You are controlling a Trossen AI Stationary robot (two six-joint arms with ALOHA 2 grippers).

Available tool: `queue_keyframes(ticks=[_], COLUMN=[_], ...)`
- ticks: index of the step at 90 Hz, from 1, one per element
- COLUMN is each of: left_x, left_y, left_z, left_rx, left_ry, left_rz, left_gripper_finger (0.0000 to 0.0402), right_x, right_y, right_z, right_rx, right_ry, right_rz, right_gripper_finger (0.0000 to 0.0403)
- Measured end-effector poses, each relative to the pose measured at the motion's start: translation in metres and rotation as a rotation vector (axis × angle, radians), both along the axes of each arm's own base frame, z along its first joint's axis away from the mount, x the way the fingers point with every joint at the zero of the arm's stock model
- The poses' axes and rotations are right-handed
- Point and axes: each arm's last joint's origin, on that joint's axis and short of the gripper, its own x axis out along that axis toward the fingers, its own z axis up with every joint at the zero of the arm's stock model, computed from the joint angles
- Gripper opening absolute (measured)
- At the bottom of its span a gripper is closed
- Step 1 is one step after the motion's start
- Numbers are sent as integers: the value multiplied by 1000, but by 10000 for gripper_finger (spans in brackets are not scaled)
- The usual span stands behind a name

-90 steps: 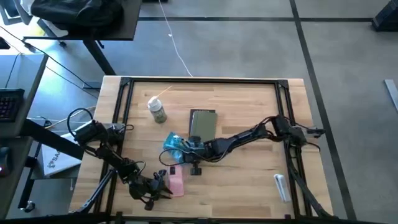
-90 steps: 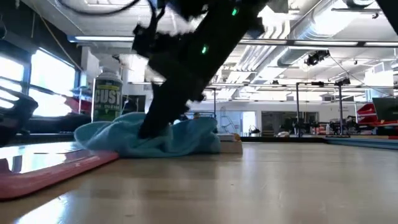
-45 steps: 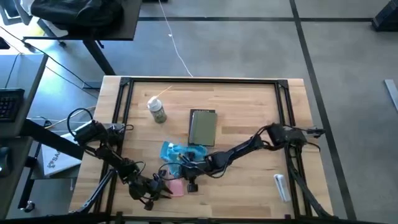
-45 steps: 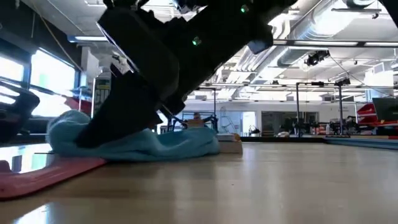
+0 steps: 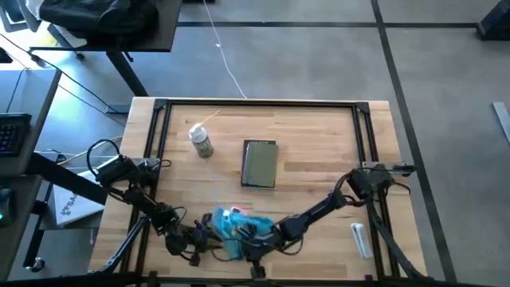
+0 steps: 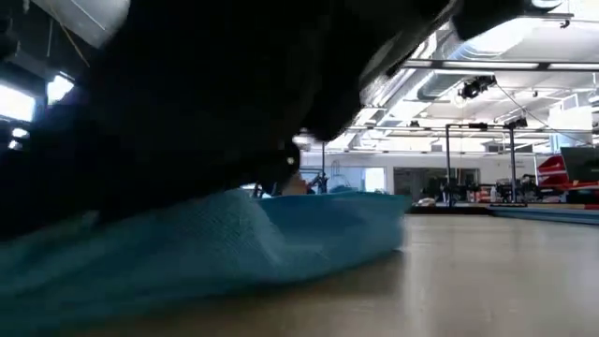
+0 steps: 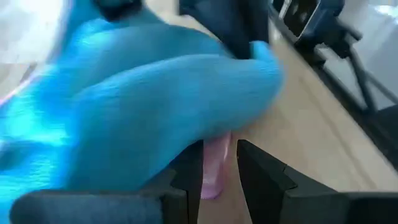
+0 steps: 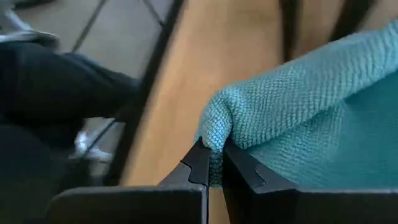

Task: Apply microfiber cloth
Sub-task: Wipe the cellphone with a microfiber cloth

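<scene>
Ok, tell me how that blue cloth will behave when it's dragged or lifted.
The microfiber cloth looks floppy: it bunches into a fold where the right end effector pinches it. It probably drapes rather than holds shape, since it sags over the pink phone. Its knit weave suggests it is light and grips well.

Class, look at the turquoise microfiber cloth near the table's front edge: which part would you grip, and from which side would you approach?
Grip a raised fold of the microfiber cloth, coming from above. It lies bunched, so its ridges stand up to pinch, as the right tool does with its fold. The cloth drapes over the pink phone, close to the left tool, so probably avoid that side.
</scene>
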Motion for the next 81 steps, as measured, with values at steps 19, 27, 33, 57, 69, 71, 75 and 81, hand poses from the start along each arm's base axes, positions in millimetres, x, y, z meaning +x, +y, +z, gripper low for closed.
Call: queue_keyframes(ticks=[19,27,33,57,69,71,75,81], left_x=[-5,-13,-20,-44,-46,-46,-47,-47], left_y=[-5,-3,0,15,17,17,17,17], left_z=[39,52,57,58,56,56,55,55], left_rx=[-13,7,15,42,43,43,47,49], left_ry=[-73,-51,-5,147,171,172,174,172], left_rz=[-89,-106,-99,66,88,90,91,94], left_gripper_finger=[78,78,78,78,78,78,78,78], right_x=[-11,-10,-7,14,26,28,31,35], right_y=[-1,-4,-6,-19,-32,-34,-39,-46], right_z=[45,50,47,4,-9,-11,-15,-19], right_rx=[-130,-181,-191,-160,-142,-143,-140,-118], right_ry=[-102,-139,-144,-157,-191,-192,-195,-192], right_rz=[-159,-187,-187,-212,-250,-256,-265,-249], right_gripper_finger=[0,0,0,0,0,0,0,0])
